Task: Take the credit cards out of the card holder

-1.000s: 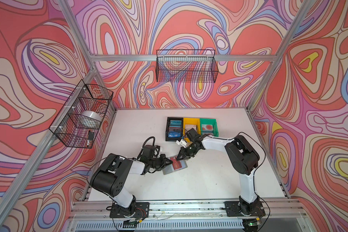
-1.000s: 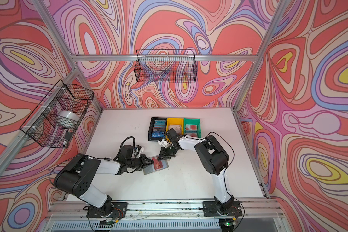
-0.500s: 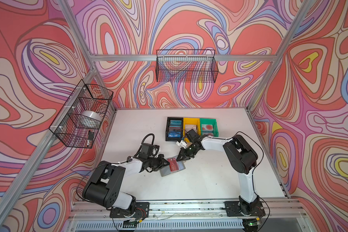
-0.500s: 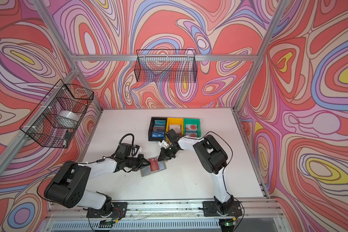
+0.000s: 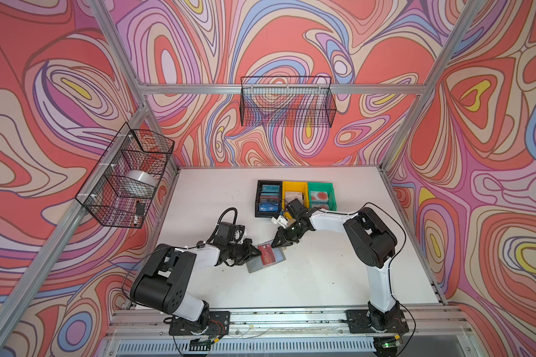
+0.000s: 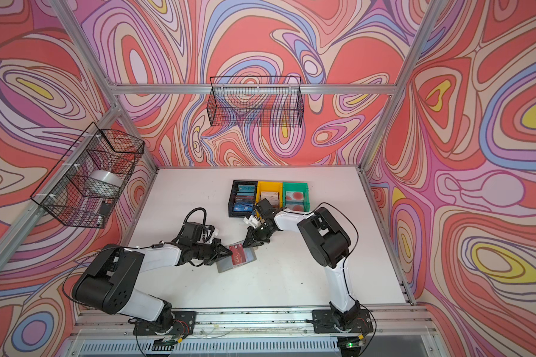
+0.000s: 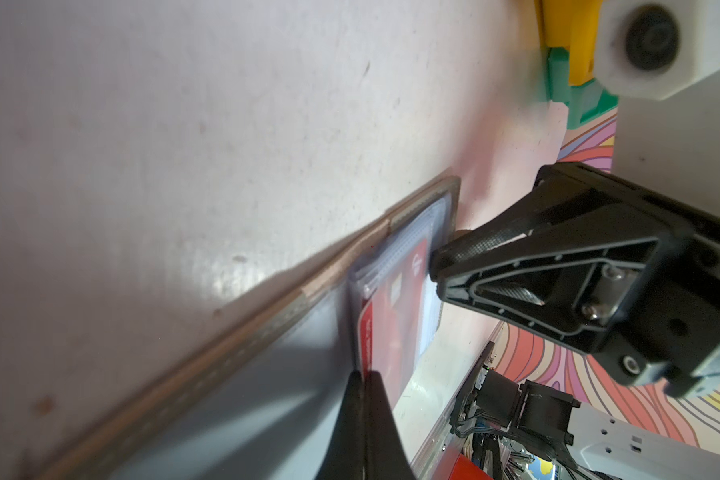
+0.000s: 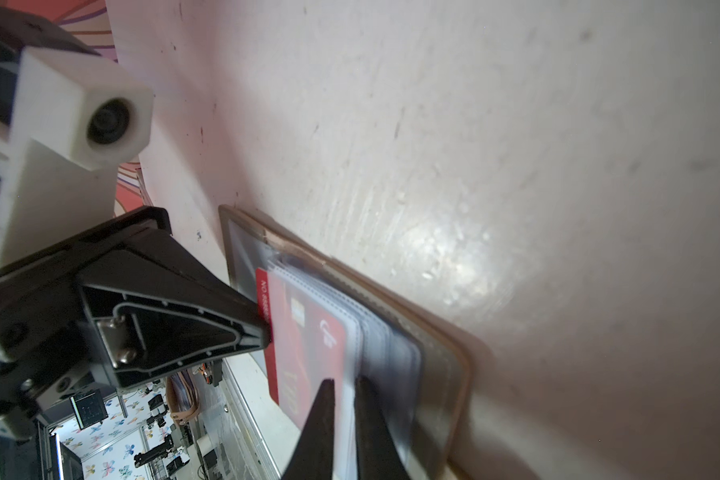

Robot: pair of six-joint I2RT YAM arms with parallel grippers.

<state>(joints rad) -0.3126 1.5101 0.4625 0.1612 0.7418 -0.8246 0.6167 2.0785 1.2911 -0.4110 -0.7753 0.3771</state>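
Note:
The grey card holder lies open on the table between both arms. A dark red "VIP" credit card sticks partly out of its clear sleeves. My left gripper is shut on the red card at its outer edge. My right gripper is part open at the free edge of the clear sleeves, next to the red card. More credit cards lie in the bins, among them a blue "VIP" one.
Behind the arms a black bin, a yellow bin and a green bin stand in a row. One wire basket hangs on the back wall. Another wire basket hangs on the left wall.
The left arm has drawn its elbow back toward the front rail and the card holder has slid slightly that way. The right gripper has stayed at the sleeves.

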